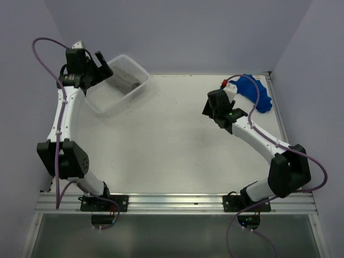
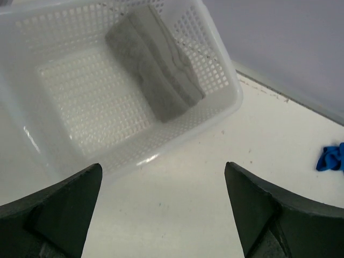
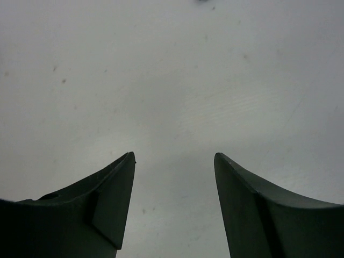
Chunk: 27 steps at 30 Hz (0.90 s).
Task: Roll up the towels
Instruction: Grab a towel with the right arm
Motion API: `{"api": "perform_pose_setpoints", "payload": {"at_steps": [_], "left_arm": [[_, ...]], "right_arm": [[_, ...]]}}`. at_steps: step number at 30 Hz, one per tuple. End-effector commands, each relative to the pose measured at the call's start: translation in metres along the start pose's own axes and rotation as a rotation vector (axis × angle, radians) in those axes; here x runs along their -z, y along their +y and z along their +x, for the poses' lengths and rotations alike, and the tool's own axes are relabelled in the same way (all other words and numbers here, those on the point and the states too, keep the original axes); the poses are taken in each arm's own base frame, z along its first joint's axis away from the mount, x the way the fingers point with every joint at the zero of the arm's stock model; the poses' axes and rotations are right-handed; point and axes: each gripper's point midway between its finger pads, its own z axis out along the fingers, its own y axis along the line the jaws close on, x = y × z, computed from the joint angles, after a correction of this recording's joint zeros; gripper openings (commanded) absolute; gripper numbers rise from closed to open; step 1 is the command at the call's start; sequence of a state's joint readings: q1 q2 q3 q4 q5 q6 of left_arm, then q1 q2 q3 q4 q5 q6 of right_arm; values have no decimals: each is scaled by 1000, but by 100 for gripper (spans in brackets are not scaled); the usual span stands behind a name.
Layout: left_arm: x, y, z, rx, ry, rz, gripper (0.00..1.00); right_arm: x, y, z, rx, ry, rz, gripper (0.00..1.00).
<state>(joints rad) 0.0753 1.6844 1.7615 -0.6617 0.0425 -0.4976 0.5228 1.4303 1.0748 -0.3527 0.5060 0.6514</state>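
Left gripper (image 2: 161, 174) hangs released above the basket (image 2: 232, 105) with the grey towel (image 2: 156, 64) inside; right gripper (image 3: 174, 161) open, empty over the desk (image 3: 172, 64). I reckon the blue towel (image 1: 259, 99), crumpled far right, needs fetching and flattening next

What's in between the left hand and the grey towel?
The near wall of the white basket and some bare basket floor; the grey towel lies inside, the left hand outside. The left wrist view shows it.

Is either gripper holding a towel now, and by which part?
Nothing is held. The left gripper is open by the basket holding the grey towel; the right gripper is open too, well apart from the blue towel.
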Motion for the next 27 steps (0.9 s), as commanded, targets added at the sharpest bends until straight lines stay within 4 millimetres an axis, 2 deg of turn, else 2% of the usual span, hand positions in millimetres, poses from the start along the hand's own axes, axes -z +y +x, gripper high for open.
{"api": "perform_pose_setpoints", "payload": {"at_steps": [1,2,3,4,5,6,7,8,9,10,11,12,13,14,16,17,18,23,27], "left_arm": [[51,-7,1,-47,-140,76,100],[59,-23,2,-48,-185,139,100],[69,-21,23,-50,-180,153,100],[73,-31,34,-74,-180,185,100],[77,-48,48,-112,-182,230,100],[76,-45,68,-133,-155,226,100],[76,-46,82,-151,-138,231,100],[75,-50,87,-195,-171,232,100],[73,-39,105,-217,-164,204,100],[72,-37,113,-236,-166,194,100],[70,-38,120,-262,-170,194,100],[64,-29,132,-269,-143,168,100],[62,-28,136,-270,-129,162,100],[61,-28,139,-276,-106,161,100],[60,-35,136,-285,-107,168,100],[60,-37,138,-285,-100,175,100],[58,-39,141,-289,-88,183,100],[58,-52,156,-346,-66,199,100],[57,-57,161,-360,-49,206,100]], "right_arm": [[-41,-20,-49,12,-38,87,61],[-50,-23,-58,12,-46,107,59],[-74,-24,-69,31,-43,136,58],[-84,-30,-72,44,-23,172,57],[-93,-20,-94,26,-44,161,56],[-120,-27,-83,48,7,188,56],[-131,-27,-78,66,36,198,55],[-139,-26,-82,70,37,201,54],[-158,-21,-85,92,40,199,54],[-165,-21,-83,104,57,206,54],[-168,-12,-103,96,25,197,54],[-178,-14,-100,108,42,213,53],[-193,-22,-82,138,91,250,53],[-198,-18,-90,135,73,254,53],[-210,-22,-84,149,88,273,53],[-223,-26,-73,161,105,289,52],[-225,-29,-79,168,88,309,52],[-249,-43,-76,188,85,359,52],[-255,-53,-74,178,96,376,51]]}}
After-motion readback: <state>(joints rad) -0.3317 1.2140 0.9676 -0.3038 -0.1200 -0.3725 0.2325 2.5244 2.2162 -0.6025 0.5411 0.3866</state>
